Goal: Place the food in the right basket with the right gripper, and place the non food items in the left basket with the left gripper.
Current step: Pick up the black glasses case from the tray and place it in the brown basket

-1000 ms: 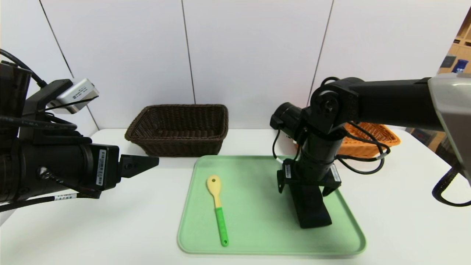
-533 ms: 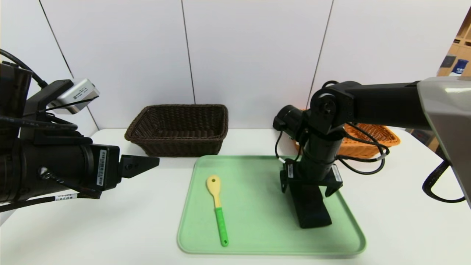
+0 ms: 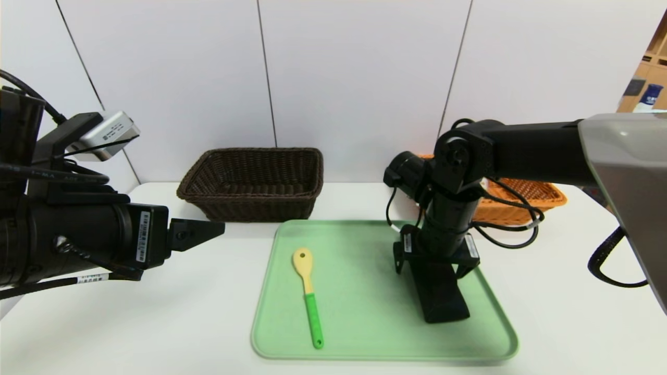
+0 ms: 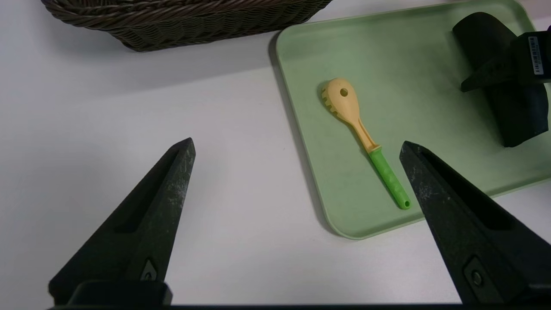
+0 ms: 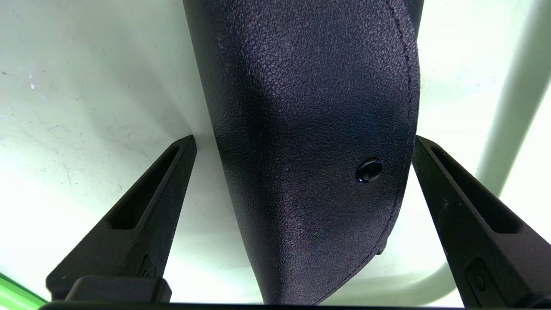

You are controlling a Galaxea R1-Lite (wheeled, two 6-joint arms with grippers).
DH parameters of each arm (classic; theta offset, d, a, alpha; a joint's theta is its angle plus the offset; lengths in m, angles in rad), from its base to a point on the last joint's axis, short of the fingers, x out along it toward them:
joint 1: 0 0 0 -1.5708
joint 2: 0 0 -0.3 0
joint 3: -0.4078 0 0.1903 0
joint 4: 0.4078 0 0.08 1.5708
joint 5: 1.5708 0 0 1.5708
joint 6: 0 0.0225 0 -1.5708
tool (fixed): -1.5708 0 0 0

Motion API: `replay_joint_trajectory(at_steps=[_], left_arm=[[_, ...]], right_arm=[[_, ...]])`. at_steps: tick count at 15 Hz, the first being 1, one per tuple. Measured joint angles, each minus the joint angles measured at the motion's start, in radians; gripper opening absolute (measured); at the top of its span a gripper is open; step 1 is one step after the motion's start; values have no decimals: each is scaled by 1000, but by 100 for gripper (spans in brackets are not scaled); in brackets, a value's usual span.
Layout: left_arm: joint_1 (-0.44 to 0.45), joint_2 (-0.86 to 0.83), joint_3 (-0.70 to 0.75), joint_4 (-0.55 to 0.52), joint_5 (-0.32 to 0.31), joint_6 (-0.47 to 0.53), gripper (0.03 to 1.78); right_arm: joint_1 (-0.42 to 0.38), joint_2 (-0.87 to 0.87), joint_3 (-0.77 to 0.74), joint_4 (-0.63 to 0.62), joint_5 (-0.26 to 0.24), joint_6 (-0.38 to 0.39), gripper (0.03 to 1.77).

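My right gripper [image 3: 435,268] points down onto the green tray [image 3: 365,323] and is open. Its jaws straddle the middle of the long black case [image 3: 442,299]. In the right wrist view the case [image 5: 310,129] fills the gap of this gripper [image 5: 304,140]; one finger lies close to its stitched edge, the other stands apart. The yellow spoon with a green handle [image 3: 308,291] lies on the tray's left half. My left gripper [image 3: 208,229] hovers open over the table left of the tray, empty [image 4: 297,144]. The food is out of view.
The dark brown left basket [image 3: 250,182] stands behind the tray's left corner. The orange right basket [image 3: 526,200] sits at the back right, partly hidden by my right arm and its cables. White table surrounds the tray.
My right arm's elbow and forearm have sunk slightly and shifted left, while its gripper stays over the black case. The left arm, the spoon and the case have not moved.
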Motion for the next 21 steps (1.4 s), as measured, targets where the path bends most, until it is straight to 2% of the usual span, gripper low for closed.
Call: replay_joint_trajectory(at_steps=[2, 3, 6, 10, 13, 16, 21], left_arm=[[1, 0, 1, 0, 0, 0, 169], [1, 0, 1, 0, -1, 0, 169], [1, 0, 5, 0, -1, 0, 169], [2, 0, 6, 0, -1, 0, 169], [3, -1, 7, 0, -1, -1, 169], [3, -4, 8, 1, 0, 0, 169], [2, -9, 11, 8, 0, 0, 169]], right_arm=[[0, 1, 1, 0, -1, -1, 170], [0, 1, 1, 0, -1, -1, 159], [-1, 2, 1, 1, 0, 0, 112], [0, 0, 0, 3, 0, -3, 76], [10, -16, 0, 4, 0, -12, 70], [39, -57, 2, 12, 2, -10, 49], [123, -173, -20, 15, 1, -24, 47]])
